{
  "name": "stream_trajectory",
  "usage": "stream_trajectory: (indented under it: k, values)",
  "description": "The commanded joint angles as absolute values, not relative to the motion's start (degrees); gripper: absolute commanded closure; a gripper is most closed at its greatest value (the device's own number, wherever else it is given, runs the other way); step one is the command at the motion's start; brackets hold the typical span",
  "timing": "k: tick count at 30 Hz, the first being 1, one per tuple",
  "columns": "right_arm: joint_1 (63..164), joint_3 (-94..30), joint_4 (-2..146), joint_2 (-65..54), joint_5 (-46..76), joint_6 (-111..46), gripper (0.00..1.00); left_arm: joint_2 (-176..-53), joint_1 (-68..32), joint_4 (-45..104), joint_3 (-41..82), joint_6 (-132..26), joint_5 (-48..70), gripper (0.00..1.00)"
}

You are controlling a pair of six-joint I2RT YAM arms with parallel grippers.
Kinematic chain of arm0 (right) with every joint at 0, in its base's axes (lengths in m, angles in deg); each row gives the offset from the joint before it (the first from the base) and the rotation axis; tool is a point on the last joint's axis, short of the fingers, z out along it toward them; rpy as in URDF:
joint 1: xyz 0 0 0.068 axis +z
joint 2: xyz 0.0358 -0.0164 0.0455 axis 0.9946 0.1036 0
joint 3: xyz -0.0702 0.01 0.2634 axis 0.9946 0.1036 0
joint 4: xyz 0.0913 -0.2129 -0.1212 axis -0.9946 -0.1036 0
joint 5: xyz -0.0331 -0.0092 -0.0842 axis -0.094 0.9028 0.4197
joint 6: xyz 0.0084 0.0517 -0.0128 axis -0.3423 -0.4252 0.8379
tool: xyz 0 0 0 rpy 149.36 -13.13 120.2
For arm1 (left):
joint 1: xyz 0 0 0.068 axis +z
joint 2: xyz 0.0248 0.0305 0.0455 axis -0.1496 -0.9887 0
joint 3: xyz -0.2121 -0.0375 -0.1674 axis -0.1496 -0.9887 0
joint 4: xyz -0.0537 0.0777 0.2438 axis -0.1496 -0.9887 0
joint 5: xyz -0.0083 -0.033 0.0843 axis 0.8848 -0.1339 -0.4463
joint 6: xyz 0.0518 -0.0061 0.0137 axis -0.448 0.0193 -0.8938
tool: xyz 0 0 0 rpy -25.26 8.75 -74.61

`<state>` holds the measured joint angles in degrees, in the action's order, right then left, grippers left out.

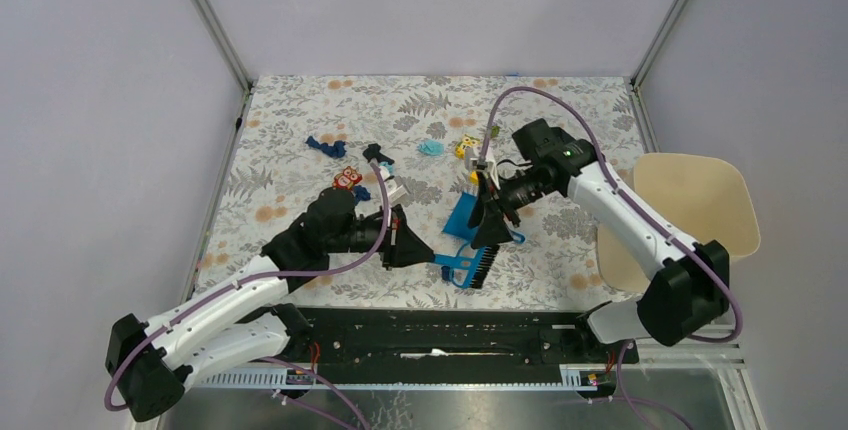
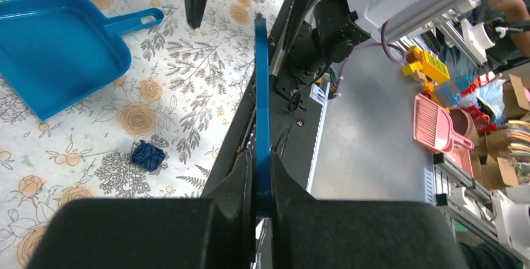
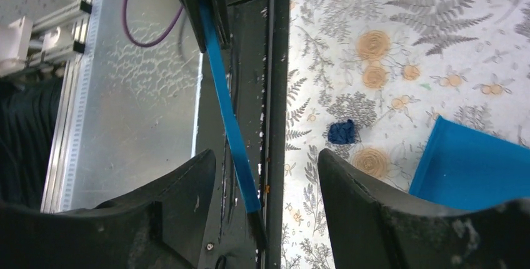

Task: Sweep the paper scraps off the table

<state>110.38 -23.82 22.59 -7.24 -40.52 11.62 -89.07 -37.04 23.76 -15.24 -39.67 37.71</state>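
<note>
The left pincer (image 2: 262, 159) is pressed tight on the flat handle of a blue hand brush (image 2: 262, 81), which the left wrist camera sees edge-on as a thin strip. From above, the brush's black bristles sit low near the front edge of the counter (image 1: 300, 110), a white cloth printed with grey ferns and orange flowers.

The right pincer (image 3: 265, 156) hangs with its two fingers spread wide and grips nothing. The brush handle shows beyond the gap between them. This pincer is poised high above a blue dustpan (image 2: 56, 44) that rests on the cloth at the middle of the counter. It does not touch the pan.

One dark blue paper wad (image 2: 148, 155) lies on the cloth near the dustpan but apart from it, close to the counter's front edge and between the two pincers. From above it is in view.

Other scraps lie on the far half of the counter. A light cyan wad (image 1: 432, 148) sits near the middle, and a dark blue scrap (image 1: 325, 145) lies to its left. Both are well apart from the brush and the pan.

A small red patterned toy (image 1: 347, 178) lies beside the left arm, and a small yellow toy (image 1: 465, 147) lies just right of the cyan wad.
</note>
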Motion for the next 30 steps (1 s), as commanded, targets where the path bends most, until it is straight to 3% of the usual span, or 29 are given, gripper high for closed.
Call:
stream_trajectory:
  k: [1, 8, 12, 17, 18, 20, 22, 25, 30]
  values:
    - [115.1, -29.9, 7.1, -2.2, -38.9, 26.8, 0.33, -90.5, -36.9, 23.6, -11.6, -42.7, 44.2, 1.0]
    - [119.9, -30.8, 1.7, 1.6, -36.7, 31.4, 0.44, -91.5, -36.9, 24.3, -11.8, -44.5, 44.2, 1.0]
    - [120.3, -29.2, 2.7, 1.0, -35.6, 30.7, 0.55, -92.0, -36.9, 23.1, -10.8, -45.8, 44.4, 1.0]
    - [120.4, -28.2, 3.0, 0.6, -35.2, 30.1, 0.94, -93.0, -36.8, 21.4, -9.1, -47.1, 44.7, 1.0]
    - [120.4, -28.1, 3.0, 0.5, -35.5, 30.1, 0.98, -93.1, -36.9, 21.1, -8.8, -47.4, 44.5, 0.95]
    - [120.4, -28.1, 3.0, 0.2, -36.2, 29.9, 1.0, -93.2, -36.9, 20.2, -8.6, -47.8, 43.4, 0.56]
    - [120.3, -28.5, 2.5, -0.1, -37.4, 29.8, 1.0, -93.0, -36.9, 19.7, -9.1, -48.7, 44.3, 0.41]
    - [120.4, -29.1, 0.8, 0.2, -39.2, 29.8, 1.0, -93.6, -36.9, 18.9, -9.1, -50.4, 47.8, 0.4]
    - [120.4, -29.3, -2.1, 2.1, -41.3, 31.3, 1.0, -95.2, -36.9, 19.4, -8.6, -51.0, 49.7, 0.48]
